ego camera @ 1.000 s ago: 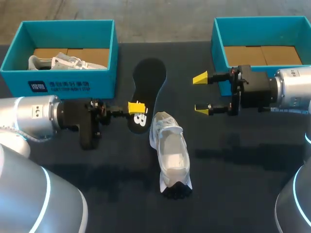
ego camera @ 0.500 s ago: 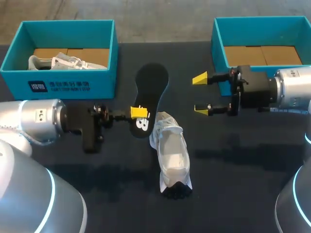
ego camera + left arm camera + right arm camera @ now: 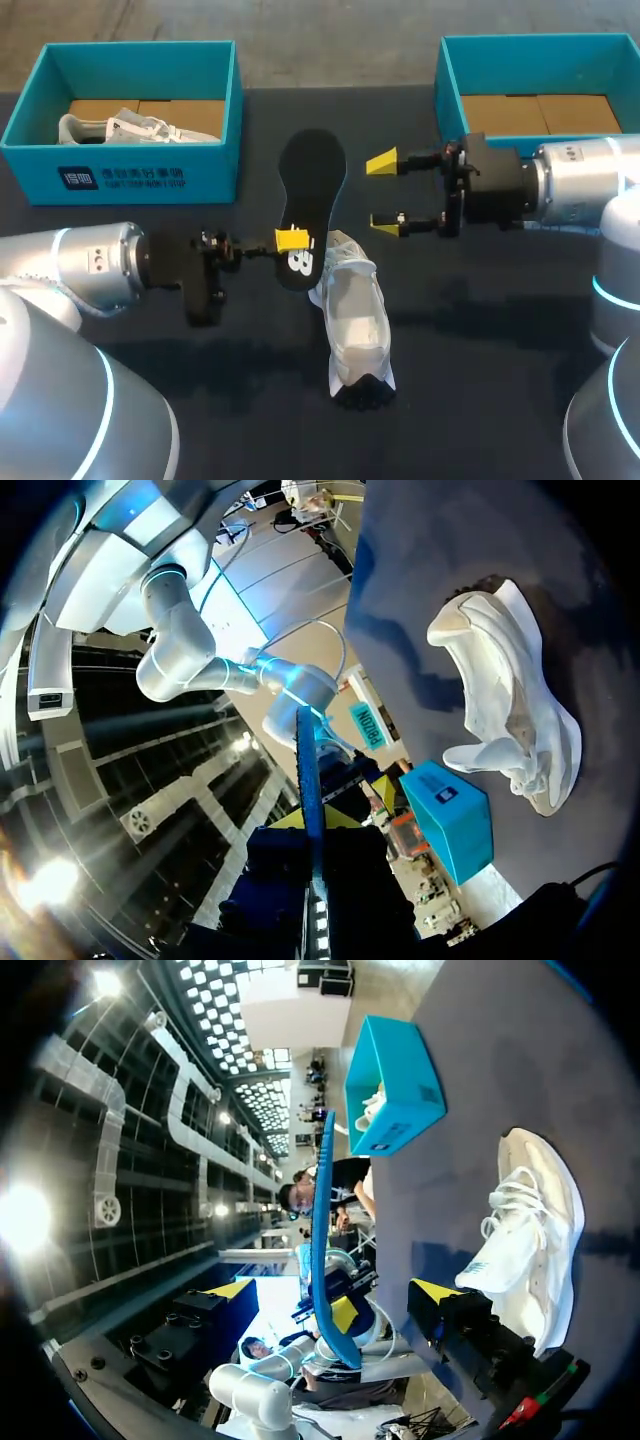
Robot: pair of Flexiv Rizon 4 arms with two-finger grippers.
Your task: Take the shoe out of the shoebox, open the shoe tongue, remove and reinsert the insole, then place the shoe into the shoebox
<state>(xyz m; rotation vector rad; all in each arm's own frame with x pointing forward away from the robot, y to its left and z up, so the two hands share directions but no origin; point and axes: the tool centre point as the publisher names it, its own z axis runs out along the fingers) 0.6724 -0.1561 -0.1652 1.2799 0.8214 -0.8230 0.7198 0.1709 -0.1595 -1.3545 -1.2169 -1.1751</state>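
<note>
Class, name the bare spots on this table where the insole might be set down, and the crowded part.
Bare dark table lies right of the white mesh shoe, nearer me than the open right tool. The right teal cardboard box shows a bare floor. Crowded: the middle, where the left tool grips the black foam insole beside the shoe.

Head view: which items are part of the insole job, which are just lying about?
In the job: black insole, held by left gripper; white shoe on the table; open right gripper; empty right shoebox, probably.
Lying about: left shoebox; second shoe inside it.
</note>
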